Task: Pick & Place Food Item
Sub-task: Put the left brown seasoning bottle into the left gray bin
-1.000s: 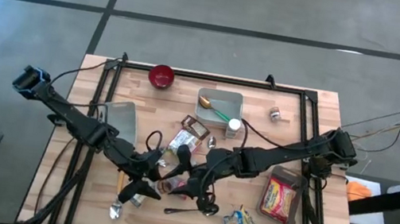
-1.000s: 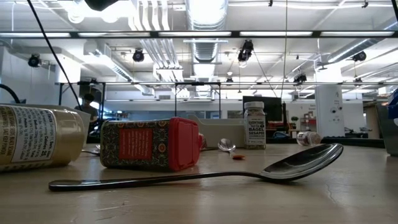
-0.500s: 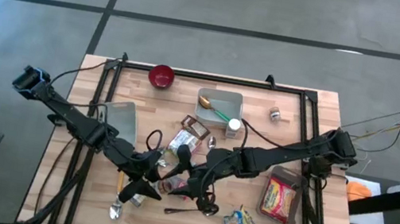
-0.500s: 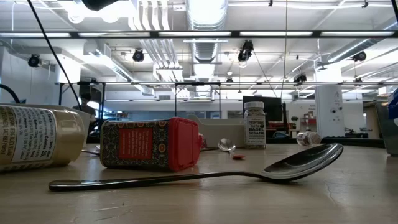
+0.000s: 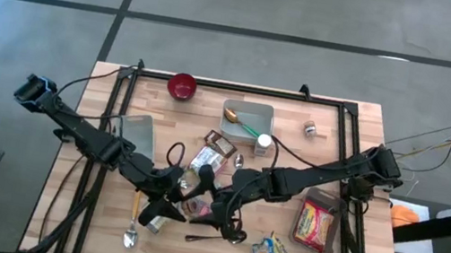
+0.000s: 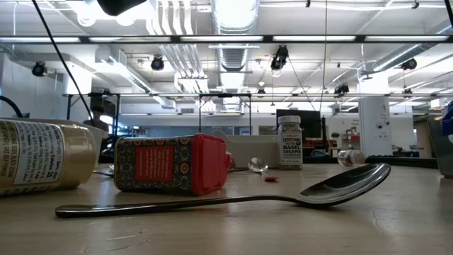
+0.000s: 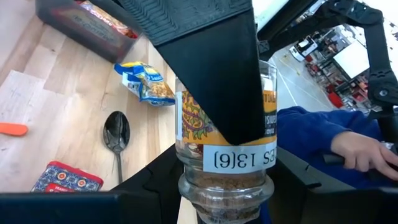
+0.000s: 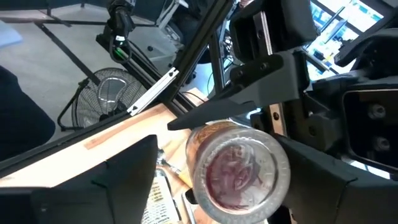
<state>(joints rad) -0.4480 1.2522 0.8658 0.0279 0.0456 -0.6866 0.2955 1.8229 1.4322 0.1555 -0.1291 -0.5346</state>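
Left claw (image 5: pixel 166 201) grips the spice jar (image 7: pixel 227 155) above the desk (image 5: pixel 327 115), just beside the red-capped tin (image 6: pixel 170 164). Right claw (image 5: pixel 204 205), opposite on the jar's base, has spread its fingers since a second ago but is now closing them again.

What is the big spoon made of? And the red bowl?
The spoon looks like polished metal: it mirrors the ceiling lights. The red bowl looks like glossy plastic or lacquered ware, smooth with a darker inside; which one cannot be told from above.
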